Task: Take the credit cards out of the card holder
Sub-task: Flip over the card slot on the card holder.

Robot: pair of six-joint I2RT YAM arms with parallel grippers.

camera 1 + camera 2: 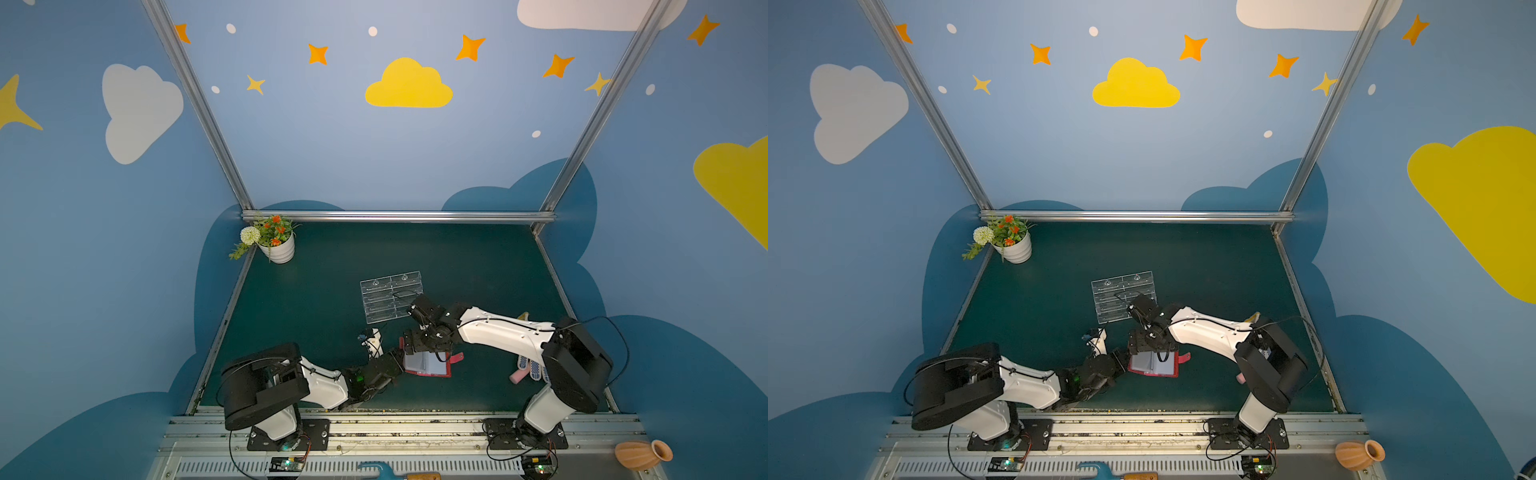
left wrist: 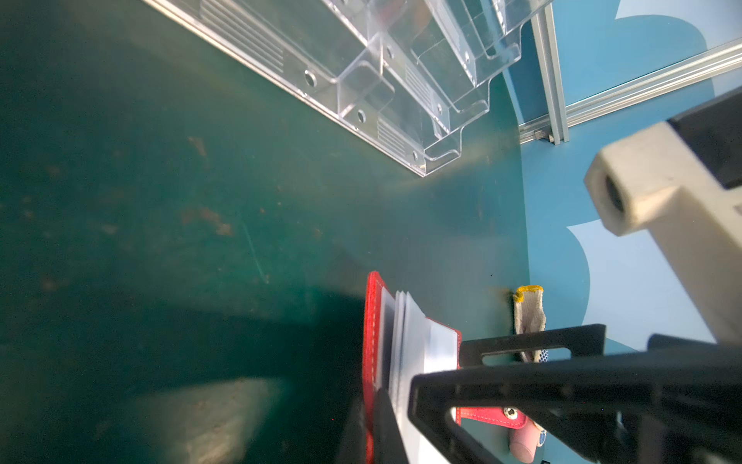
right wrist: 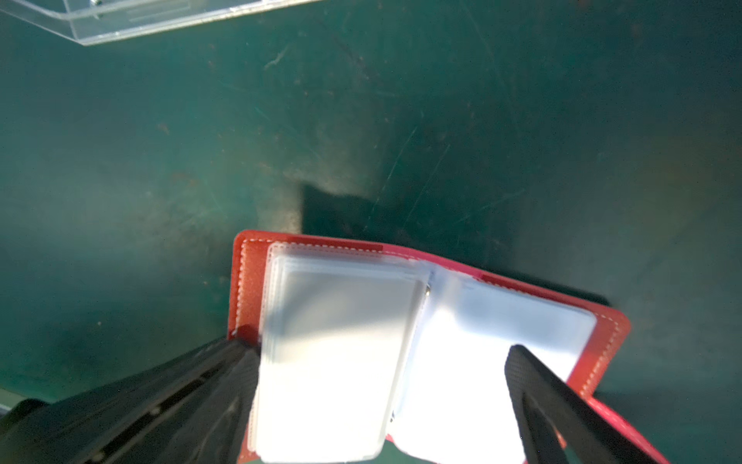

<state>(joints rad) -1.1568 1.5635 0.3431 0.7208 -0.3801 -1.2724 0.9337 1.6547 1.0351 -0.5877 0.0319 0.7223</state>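
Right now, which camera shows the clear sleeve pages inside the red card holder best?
The right wrist view: the sleeve pages lie open and take up the lower middle of the frame, though glare whitens them. The left wrist view shows the pages only edge-on. Both top views show the card holder small and distant, with no page detail.

Blue walls (image 1: 332, 158) painted with clouds (image 1: 408, 85) and orange stars (image 1: 318, 54) rise behind aluminium frame rails (image 1: 399, 216) around a dark green desk (image 1: 457, 257).

The card holder (image 1: 1149, 364) lies open on the table (image 1: 1200, 266).
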